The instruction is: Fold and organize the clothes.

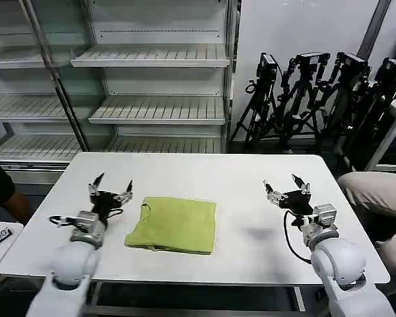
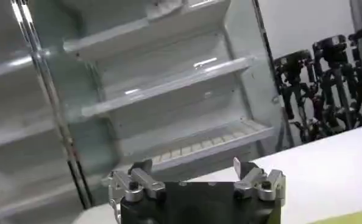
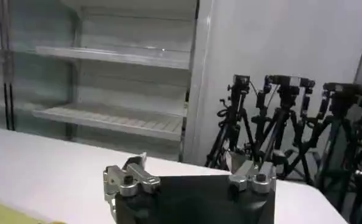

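1. Left gripper (image 1: 110, 184): fingers spread wide, nothing between them, tips pointing toward 12 o'clock, raised above the white table (image 1: 251, 172), touching neither cloth nor tabletop as far as the head view tells.
2. Same left gripper (image 2: 193, 173) from its own wrist camera: two metal fingers (image 2: 143, 176) far apart, gap bare, aimed at the white shelving unit (image 2: 169, 85) beyond the table's far edge.
3. Right gripper (image 1: 285, 189): likewise released, fingers splayed, holding nothing, hovering over bare tabletop at 3 o'clock from the cloth, well apart from it.
4. Same right gripper (image 3: 189, 172) from its wrist camera: fingers (image 3: 132, 176) wide open, empty gap, facing the row of black tripods (image 3: 278, 122) beside the shelving.
5. Lime yellow-green T-shirt (image 1: 174, 224): folded into a rough rectangle, lying flat near the table's middle, slightly toward the near edge, between the two grippers; near edge a little rumpled, left corner at 9 o'clock just beside the left gripper, not touched by it.
6. A sliver of the same yellow-green fabric at the frame edge in the left wrist view (image 2: 351, 218) and in the right wrist view (image 3: 10, 213), lying on the tabletop.
7. White shelving unit (image 1: 152, 79) at 12 o'clock behind the table; black tripods (image 1: 317, 92) at about 1 o'clock against the wall.
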{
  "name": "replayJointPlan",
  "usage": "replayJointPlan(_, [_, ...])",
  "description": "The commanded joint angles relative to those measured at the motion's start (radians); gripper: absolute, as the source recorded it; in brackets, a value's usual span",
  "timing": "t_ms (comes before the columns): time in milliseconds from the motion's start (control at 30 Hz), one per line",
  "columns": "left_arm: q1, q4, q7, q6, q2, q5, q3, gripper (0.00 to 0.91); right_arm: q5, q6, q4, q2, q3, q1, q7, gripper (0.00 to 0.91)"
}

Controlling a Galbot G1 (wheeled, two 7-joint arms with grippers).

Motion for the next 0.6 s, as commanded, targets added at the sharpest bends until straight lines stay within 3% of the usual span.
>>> replayJointPlan(33, [0.024,0.057,0.161,-0.125,0.105,-0.014,-0.166,0.907,-0.121,0.071,-0.020,0.032,-0.066,0.001,0.031,0.907])
replayJointPlan(600, [0.011,0.044,0.158,-0.163,0.058,0.035,-0.091,0.907,-0.185,0.154,-0.060,0.049,-0.102,0.023,0.043,0.907])
